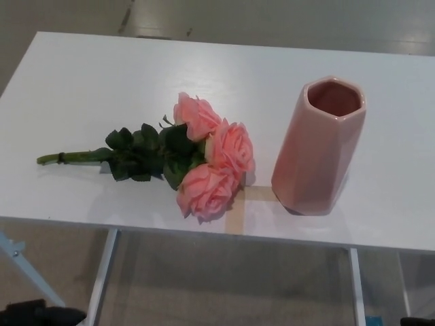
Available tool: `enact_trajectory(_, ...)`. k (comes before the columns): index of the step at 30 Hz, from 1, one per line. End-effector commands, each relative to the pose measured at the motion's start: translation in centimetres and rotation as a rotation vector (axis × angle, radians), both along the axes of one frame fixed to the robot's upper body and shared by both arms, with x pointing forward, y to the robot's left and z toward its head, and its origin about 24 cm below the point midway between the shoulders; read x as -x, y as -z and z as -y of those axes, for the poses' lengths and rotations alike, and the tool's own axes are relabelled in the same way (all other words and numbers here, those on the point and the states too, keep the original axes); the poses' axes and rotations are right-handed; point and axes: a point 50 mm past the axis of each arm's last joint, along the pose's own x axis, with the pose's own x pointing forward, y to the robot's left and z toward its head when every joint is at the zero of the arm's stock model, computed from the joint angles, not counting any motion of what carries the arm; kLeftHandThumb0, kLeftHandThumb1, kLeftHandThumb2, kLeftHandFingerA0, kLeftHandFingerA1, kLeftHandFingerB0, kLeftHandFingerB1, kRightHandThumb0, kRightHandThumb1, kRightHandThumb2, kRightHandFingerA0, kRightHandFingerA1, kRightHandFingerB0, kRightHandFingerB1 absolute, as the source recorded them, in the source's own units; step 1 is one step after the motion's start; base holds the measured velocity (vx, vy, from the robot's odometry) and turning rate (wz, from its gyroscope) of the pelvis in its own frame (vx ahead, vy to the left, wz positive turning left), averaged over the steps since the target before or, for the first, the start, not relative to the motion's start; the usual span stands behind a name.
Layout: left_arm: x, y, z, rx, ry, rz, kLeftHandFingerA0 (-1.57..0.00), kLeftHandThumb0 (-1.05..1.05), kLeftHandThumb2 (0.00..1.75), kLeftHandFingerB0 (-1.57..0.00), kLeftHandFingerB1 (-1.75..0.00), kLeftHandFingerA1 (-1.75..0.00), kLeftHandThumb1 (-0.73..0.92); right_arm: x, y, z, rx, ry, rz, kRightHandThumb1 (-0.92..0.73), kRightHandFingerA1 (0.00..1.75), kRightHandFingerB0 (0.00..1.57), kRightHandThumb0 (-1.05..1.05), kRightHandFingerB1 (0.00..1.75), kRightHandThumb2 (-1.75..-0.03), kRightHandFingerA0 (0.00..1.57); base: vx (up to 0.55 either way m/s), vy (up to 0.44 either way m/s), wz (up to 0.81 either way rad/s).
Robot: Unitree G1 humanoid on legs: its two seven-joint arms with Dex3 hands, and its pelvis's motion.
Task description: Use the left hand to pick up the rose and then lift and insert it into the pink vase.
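A bunch of three pink roses (211, 159) lies flat on the white table (102, 81), near its front edge. The blooms point right toward the vase, and the green stem (68, 157) with dark leaves runs out to the left. The pink faceted vase (319, 146) stands upright to the right of the blooms, with its mouth open and empty. A small gap separates it from the nearest rose. My left hand (41, 314) shows only as a dark shape at the bottom left corner, below the table edge and far from the stem. A dark sliver of my right hand (416, 320) sits at the bottom right edge.
A strip of tan tape (239, 204) is stuck to the table between the roses and the vase. White table legs (102, 278) and a slanted metal bar (27, 268) stand below the front edge, over a beige floor.
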Motion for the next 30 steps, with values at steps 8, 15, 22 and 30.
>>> enact_trajectory(8,0.4,-12.9,5.0,0.293,0.248,0.630,-0.32,-0.57,0.66,-0.24,-0.37,-0.42,0.38,0.4,0.1,0.6,0.029,0.005,-0.029,-0.65,0.49,0.52,-0.30,0.42,-0.59,0.66,0.00,0.000,0.00)
enact_trajectory(15,-2.8,-15.9,5.7,0.140,0.153,0.881,-0.08,-0.63,0.69,-0.11,-0.35,-0.30,0.39,0.3,0.0,0.6,0.043,-0.006,-0.025,-0.65,0.48,0.53,-0.30,0.42,-0.58,0.65,0.00,0.000,0.01)
enact_trajectory(22,-6.4,-16.9,6.4,-0.018,0.061,0.943,-0.07,-0.68,0.71,-0.10,-0.35,-0.26,0.41,0.3,0.0,0.6,0.040,0.005,-0.022,-0.65,0.48,0.53,-0.30,0.43,-0.58,0.65,0.00,0.000,0.00)
enact_trajectory(30,-12.7,-16.0,6.6,-0.215,-0.017,0.822,-0.07,-0.67,0.72,-0.08,-0.32,-0.22,0.39,0.4,0.1,0.5,0.031,0.009,-0.023,-0.66,0.48,0.52,-0.29,0.42,-0.59,0.64,0.00,0.000,0.00)
